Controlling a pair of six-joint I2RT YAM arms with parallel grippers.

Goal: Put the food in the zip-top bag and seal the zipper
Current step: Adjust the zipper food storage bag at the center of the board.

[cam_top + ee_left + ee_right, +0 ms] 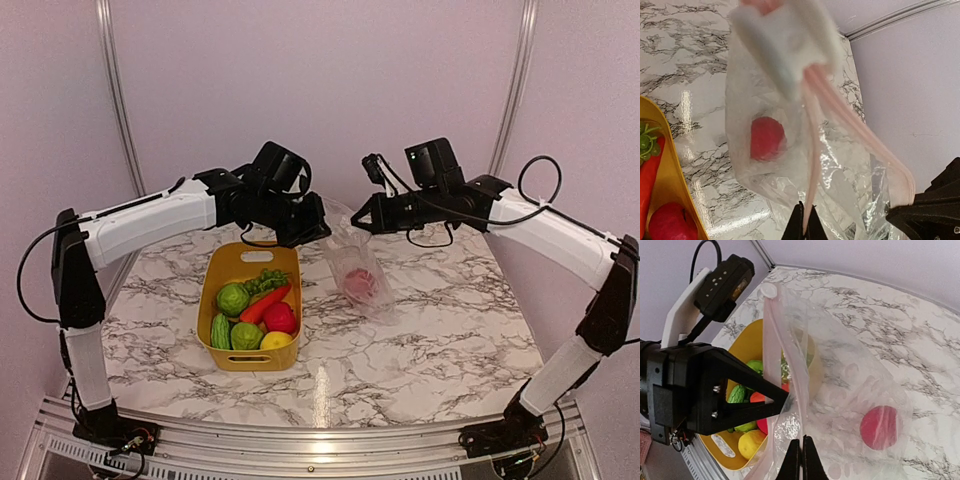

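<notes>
Top external: bag (350, 255) hangs over the table (440, 320) between left jaws and right jaws, beside the bin (232, 262); a red ball (357, 283) sits inside. Left wrist: jaws pressed together, pinching the pink zipper (810, 165). Right wrist: jaws pinch the bag's mouth edge, with the ball low to their right.

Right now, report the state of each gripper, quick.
Left gripper: closed, pinching the zip-top bag at its zipper.
Right gripper: closed, pinching the same bag's mouth edge.
</notes>
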